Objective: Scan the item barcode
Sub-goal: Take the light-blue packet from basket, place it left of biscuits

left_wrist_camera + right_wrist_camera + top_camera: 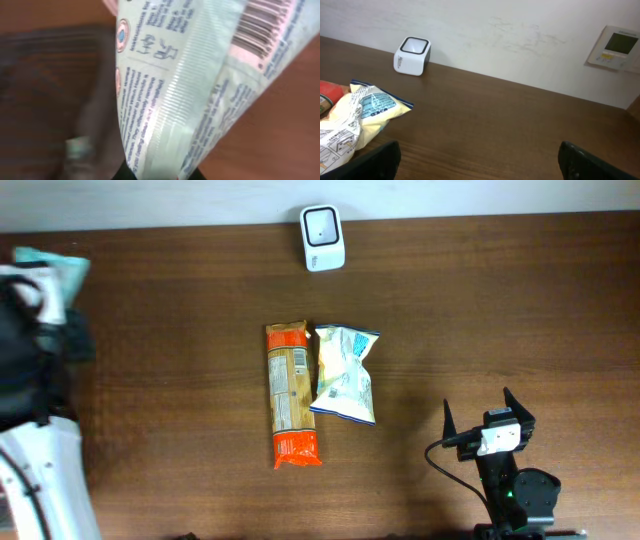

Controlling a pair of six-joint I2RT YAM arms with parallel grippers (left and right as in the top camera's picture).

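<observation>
**Left gripper pinches packet, barcode facing its camera**

The left gripper [159,176] is closed narrow on a pale packet [190,85], which rises straight out from its fingers. The barcode [257,30] sits at the packet's far end, up and right of the grip. The right gripper [482,167] stands wide, holding nothing. Ahead and to its left lie a snack bag [355,115] and, farther off, the white scanner [412,56].

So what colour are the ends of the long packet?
Orange; the long packet shows best in the overhead view.
</observation>
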